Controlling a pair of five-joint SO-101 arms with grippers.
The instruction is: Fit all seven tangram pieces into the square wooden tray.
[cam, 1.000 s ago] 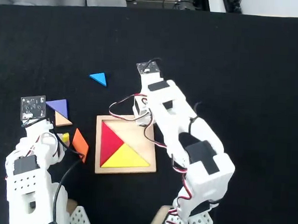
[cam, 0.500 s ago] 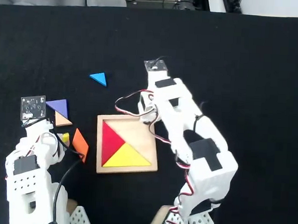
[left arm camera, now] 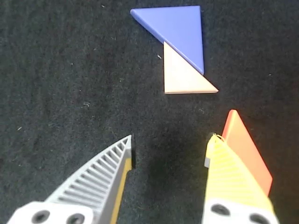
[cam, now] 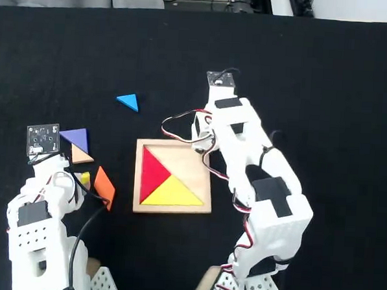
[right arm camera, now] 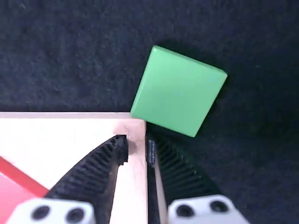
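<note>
— Tray (cam: 138,181) first: where is it, and how does it handle?

— It lies flat near the middle of the table (cam: 326,93). My right claw (right arm camera: 137,151) is pinched on the rim at one corner, one finger inside and one outside. It looks like stiff wood and I judge it the heaviest thing here. A rim grip should slide it, but I doubt it would lift it level.

— And the pieces?

— Red triangle (cam: 153,172) and yellow triangle (cam: 173,192) sit in the tray. Purple triangle (left arm camera: 177,28) lies on the table ahead of my left claw (left arm camera: 168,154), which is spread wide and holds nothing. Green square (right arm camera: 179,91) is just off the corner that the right claw grips. Orange piece (left arm camera: 247,149) lies just beside one left finger. Tan triangle (left arm camera: 184,77) touches the purple one's long edge. Blue triangle (cam: 127,102) is well apart, farther out.

— Where do I take hold?

— They look thin, rigid, light and probably slick. I'd pinch the square and the orange piece across parallel edges, at mid-length. Triangles may squirt out, so I'd nudge the tan one free before closing.
</note>
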